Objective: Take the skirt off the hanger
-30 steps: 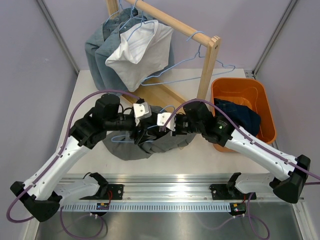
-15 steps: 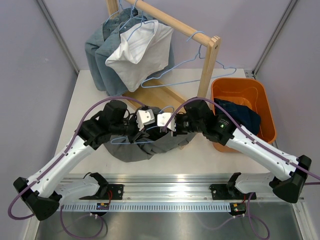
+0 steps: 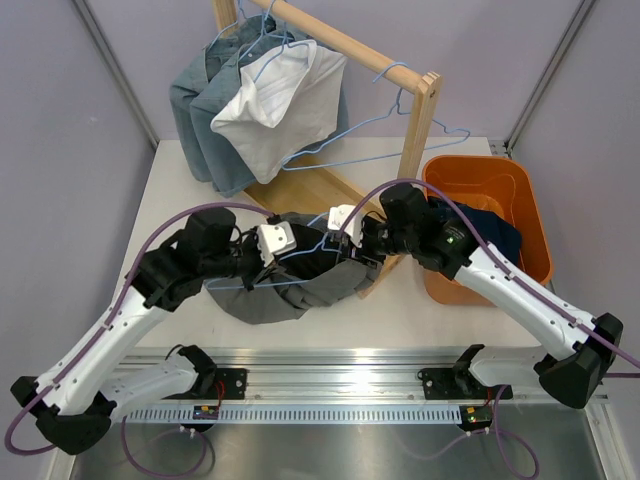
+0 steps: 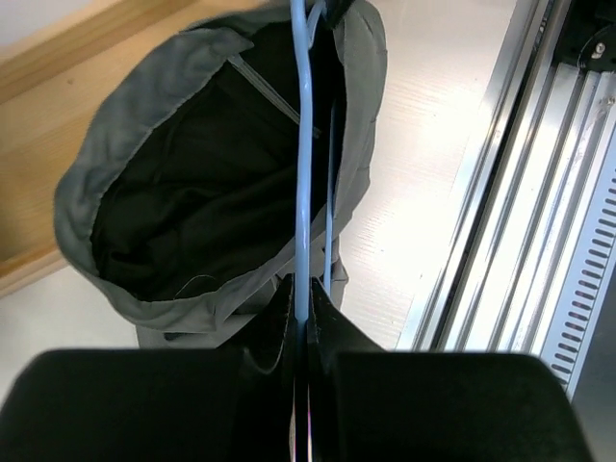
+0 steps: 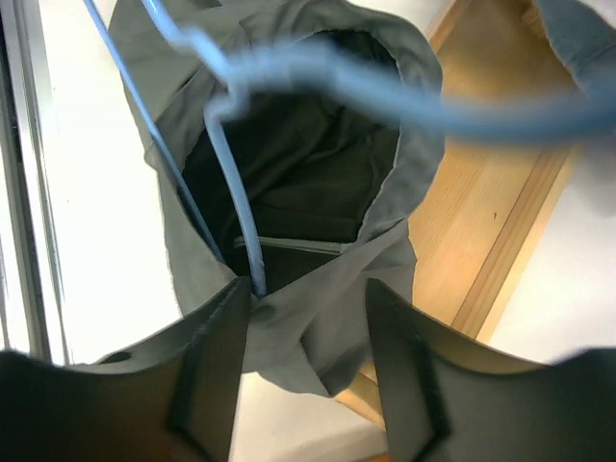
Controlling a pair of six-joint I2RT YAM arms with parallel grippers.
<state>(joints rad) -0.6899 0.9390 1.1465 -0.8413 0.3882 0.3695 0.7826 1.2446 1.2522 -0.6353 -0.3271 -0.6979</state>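
Left gripper [image 4: 301,294] pinches the hanger [image 4: 304,144] wire above the skirt [image 4: 106,144], likely to steady it. Right gripper [image 5: 303,303] is spread over the skirt's waistband, holding nothing.

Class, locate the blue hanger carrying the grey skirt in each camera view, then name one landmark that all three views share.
Top external: blue hanger near the centre, across the grey skirt.
Left wrist: vertical wire up the middle.
Right wrist: blurred bar across the top.
Shared landmark: the wooden rack base.
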